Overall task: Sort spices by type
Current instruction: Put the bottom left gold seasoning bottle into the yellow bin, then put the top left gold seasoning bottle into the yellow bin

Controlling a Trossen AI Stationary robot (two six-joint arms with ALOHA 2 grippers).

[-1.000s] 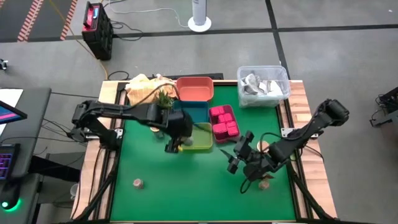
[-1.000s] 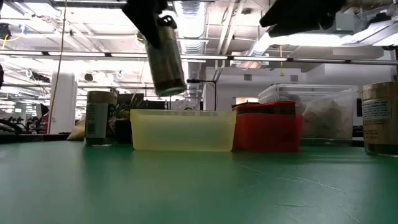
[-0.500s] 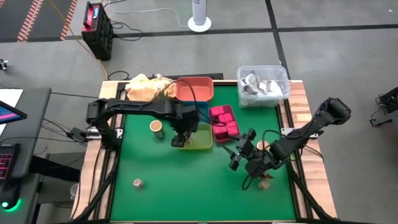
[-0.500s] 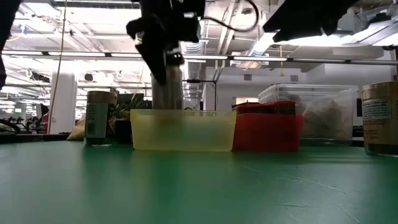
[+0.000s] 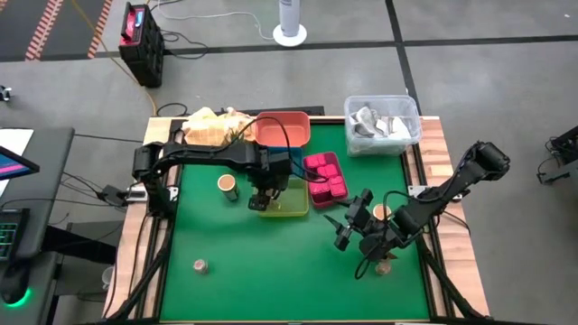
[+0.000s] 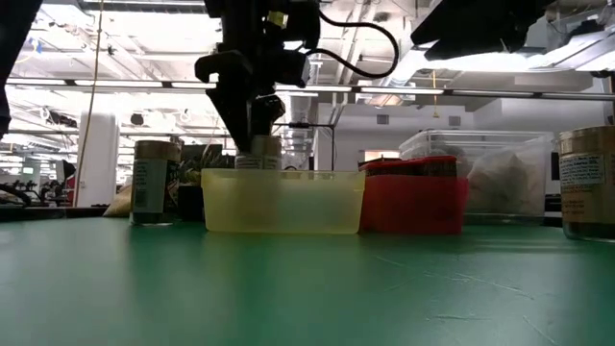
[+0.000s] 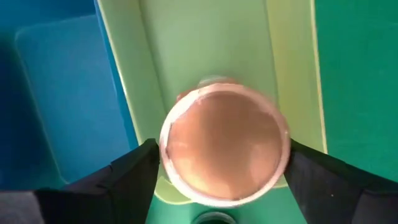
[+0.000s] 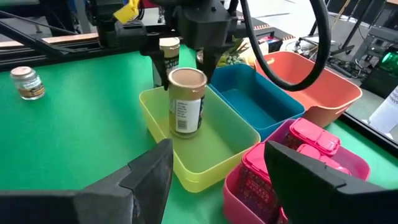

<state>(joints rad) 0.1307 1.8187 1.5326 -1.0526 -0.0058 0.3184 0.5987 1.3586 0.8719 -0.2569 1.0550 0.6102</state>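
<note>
My left gripper [image 5: 265,193] hangs over the yellow-green tray [image 5: 291,208], opening around a round tan jar with a pale top [image 8: 186,102]. Another tan jar [image 5: 226,183] stands on the mat left of the tray. A small one [image 5: 200,265] stands near the left front. Two more [image 5: 383,212] [image 5: 385,265] stand by my right arm. Magenta square blocks [image 5: 326,178] fill the magenta tray. My right gripper [image 5: 347,227] hovers open above the mat, right of the trays, touching nothing. My left gripper is letting go of the jar between its two fingers [image 7: 130,180], one on each side of the upper wall just under the pale lid [image 7: 168,134]. The fingers come from above, pointing down. The jar stands upright with its base inside the yellow-green tray [image 8: 217,146].
A blue tray [image 5: 291,163] and a coral tray [image 5: 284,129] lie beyond the yellow-green one. A clear plastic box [image 5: 381,122] sits at the far right corner. A small green plant [image 5: 237,140] and a tan bundle [image 5: 209,124] sit at the far left. Open green mat lies toward the near edge.
My left gripper held the jar, tilted and lifted, over the tray. It then went down, and the jar now stands upright inside the yellow-green tray.
</note>
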